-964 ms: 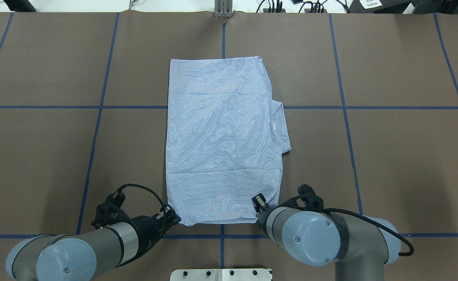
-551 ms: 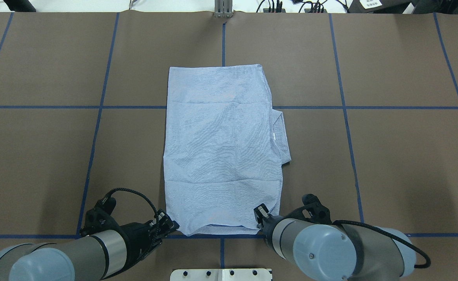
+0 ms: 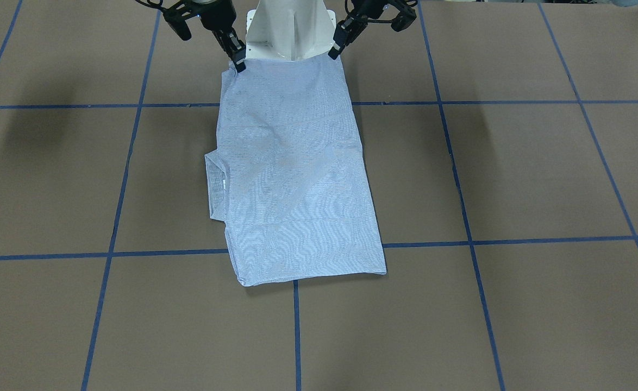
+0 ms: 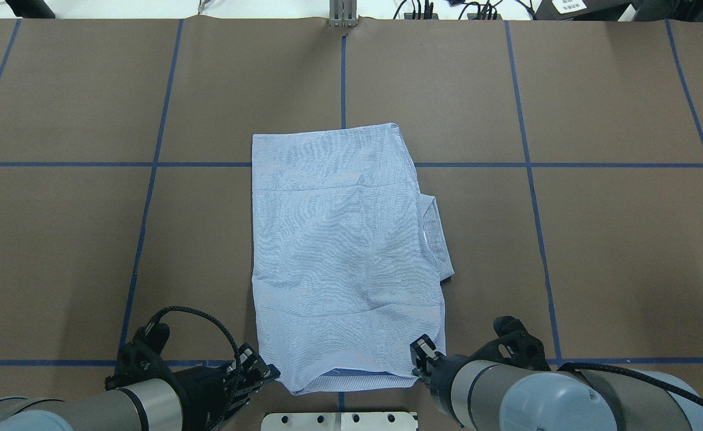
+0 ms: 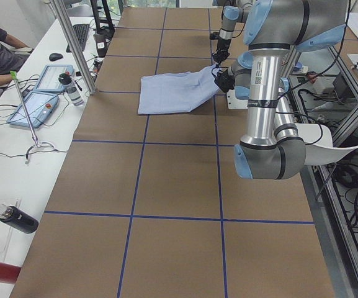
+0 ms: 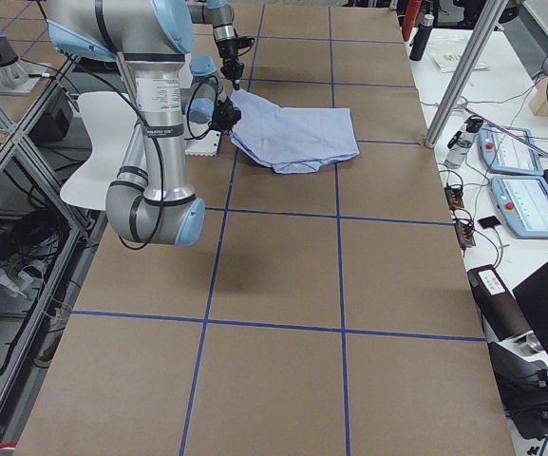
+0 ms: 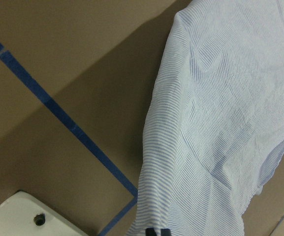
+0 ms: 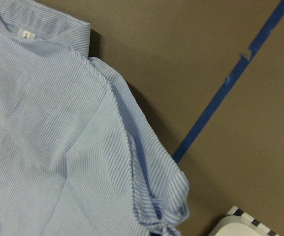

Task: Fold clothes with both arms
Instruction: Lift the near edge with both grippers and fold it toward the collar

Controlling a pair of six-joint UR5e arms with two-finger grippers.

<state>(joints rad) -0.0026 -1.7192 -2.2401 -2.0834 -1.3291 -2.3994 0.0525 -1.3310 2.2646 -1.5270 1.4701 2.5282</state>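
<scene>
The light blue striped shirt (image 4: 345, 257) lies folded into a long rectangle on the brown table, with its collar (image 4: 438, 239) sticking out on the right side. My left gripper (image 4: 264, 372) is shut on the shirt's near left corner. My right gripper (image 4: 422, 356) is shut on the near right corner. Both hold the near edge a little above the table, right in front of my base. In the front-facing view the shirt (image 3: 292, 174) hangs from the left gripper (image 3: 334, 48) and the right gripper (image 3: 237, 62). The neck label (image 8: 26, 34) shows in the right wrist view.
My white pedestal base plate (image 4: 339, 421) lies just behind the held edge. Blue tape lines (image 4: 142, 239) grid the table. A metal post (image 4: 342, 15) stands at the far edge. An operators' desk with tablets (image 5: 45, 93) and bottles runs along the far side.
Both grippers have drawn back toward my base with the near edge held. The whole shirt has slid toward me, its far edge now nearer the far tape line.
</scene>
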